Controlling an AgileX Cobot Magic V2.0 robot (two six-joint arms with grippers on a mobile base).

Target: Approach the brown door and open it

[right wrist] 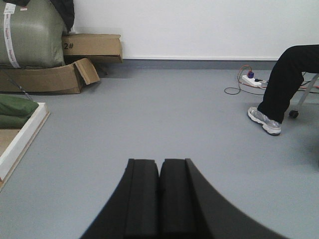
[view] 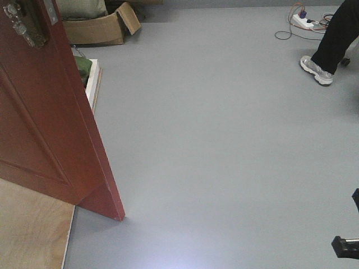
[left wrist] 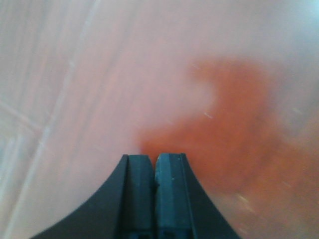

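The tall reddish-brown glossy wooden door (view: 45, 123) stands ajar at left (brass lock plate (view: 25, 25) near its top). Left gripper (left wrist: 153, 164), jaws together, seemingly faces its blurred surface; right gripper (right wrist: 159, 172) is likewise closed, empty.

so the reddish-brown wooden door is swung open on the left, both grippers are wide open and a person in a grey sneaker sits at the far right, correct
Not quite: both grippers are shut. The left gripper in the left wrist view and the right gripper in the right wrist view show their fingers pressed together. The rest holds: the reddish-brown wooden door stands swung open on the left, and the grey sneaker is at the far right.
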